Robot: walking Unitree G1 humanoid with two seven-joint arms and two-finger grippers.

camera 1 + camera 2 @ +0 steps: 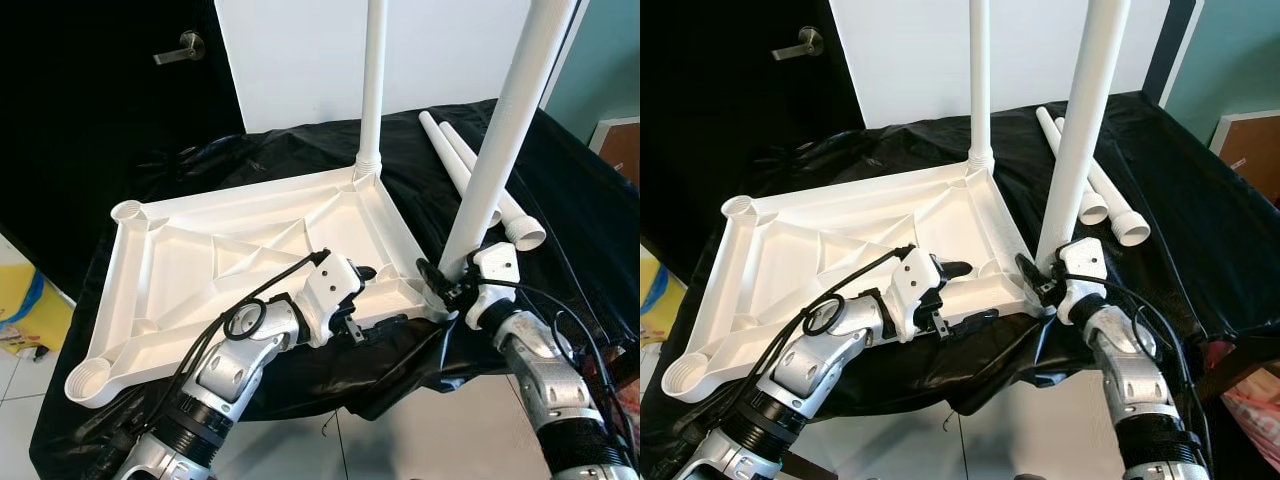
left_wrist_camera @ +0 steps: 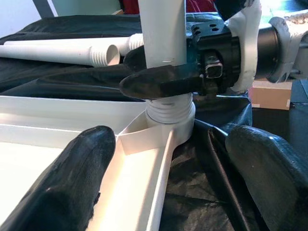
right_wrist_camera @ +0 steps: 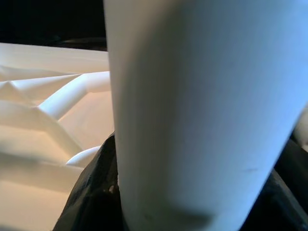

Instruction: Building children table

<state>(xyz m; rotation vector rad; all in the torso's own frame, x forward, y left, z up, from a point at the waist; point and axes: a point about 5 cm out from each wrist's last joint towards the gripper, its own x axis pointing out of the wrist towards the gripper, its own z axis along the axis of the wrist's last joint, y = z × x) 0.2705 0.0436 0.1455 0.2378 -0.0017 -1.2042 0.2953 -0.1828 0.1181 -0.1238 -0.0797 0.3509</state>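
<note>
We see the white plastic tabletop [image 1: 250,255] lying upside down on a bench draped in black sheeting [image 1: 560,200], its ribbed underside facing up (diagonal braces, a raised rim, a round socket at each corner). One white leg [image 1: 373,90] stands upright in the far corner socket at about 12 o'clock. A second leg [image 1: 505,140] rises, slightly tilted, from the near corner at 4 o'clock, its threaded end sitting in the socket. Our right gripper [image 1: 440,278] has its fingers clamped around this leg just above the threads. Our left gripper [image 1: 362,300] hovers at the near rim, at 6 o'clock, its fingers [image 2: 72,183] spread wide and holding nothing, one over the rim and one over the sheeting. Two spare legs [image 1: 480,175] lie side by side on the sheeting at 2 o'clock.
</note>
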